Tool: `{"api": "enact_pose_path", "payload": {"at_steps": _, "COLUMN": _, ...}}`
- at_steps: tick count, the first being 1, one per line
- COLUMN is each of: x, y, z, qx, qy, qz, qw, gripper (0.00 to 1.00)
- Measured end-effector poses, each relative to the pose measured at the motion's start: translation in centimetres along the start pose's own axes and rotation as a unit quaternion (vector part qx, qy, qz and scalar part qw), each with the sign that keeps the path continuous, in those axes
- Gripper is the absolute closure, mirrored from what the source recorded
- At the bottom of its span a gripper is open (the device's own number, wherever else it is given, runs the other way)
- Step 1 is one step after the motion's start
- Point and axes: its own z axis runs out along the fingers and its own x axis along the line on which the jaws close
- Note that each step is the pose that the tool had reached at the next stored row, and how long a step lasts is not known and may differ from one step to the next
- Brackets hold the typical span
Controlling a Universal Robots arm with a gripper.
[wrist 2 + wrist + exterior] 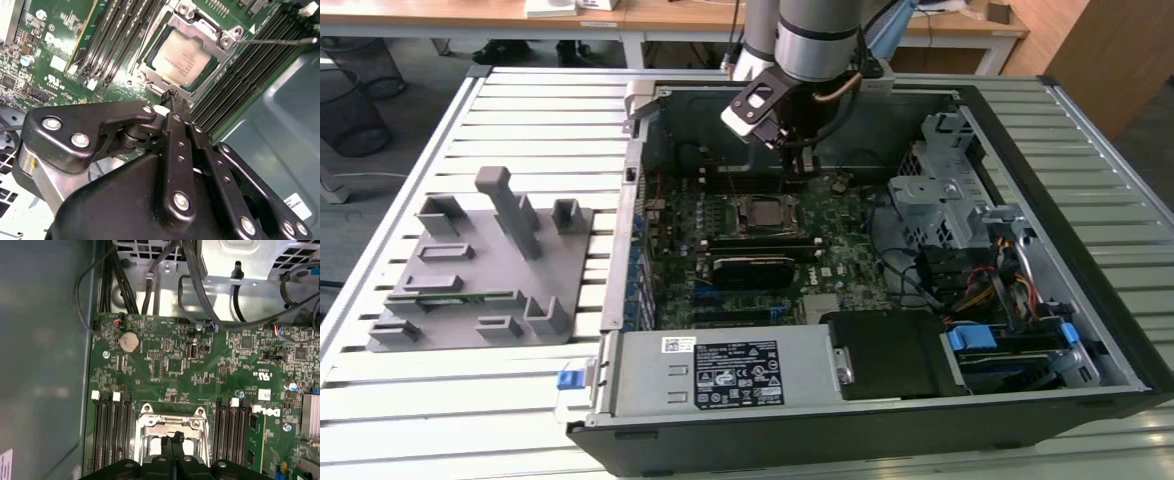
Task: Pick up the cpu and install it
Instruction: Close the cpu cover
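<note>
The cpu (182, 59), a small square chip with a silvery top, lies flat inside the metal-framed socket (150, 50) on the green motherboard. In the exterior view the cpu (761, 213) sits near the middle of the open computer case. My gripper (172, 95) hangs just above the socket's edge, its two black fingers pressed together with nothing between them. In the first wrist view the gripper (175, 436) covers part of the socket frame (150, 422). In the exterior view the gripper (805, 168) is a little behind the socket.
A thin metal lever (280, 41) juts out from the socket's corner. Black memory slots (120, 35) flank the socket. The case walls (1067, 180), drive cage (941, 190) and cables (974, 280) crowd the exterior view's right. A grey tray (480, 270) lies outside on the slatted table.
</note>
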Motion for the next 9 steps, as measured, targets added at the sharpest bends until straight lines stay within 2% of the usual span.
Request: {"api": "enact_pose_path", "payload": {"at_steps": 9, "x": 0.07, "y": -1.33, "z": 0.3, "qx": 0.0, "qy": 0.0001, "qz": -0.002, "qw": 1.0, "gripper": 0.89}}
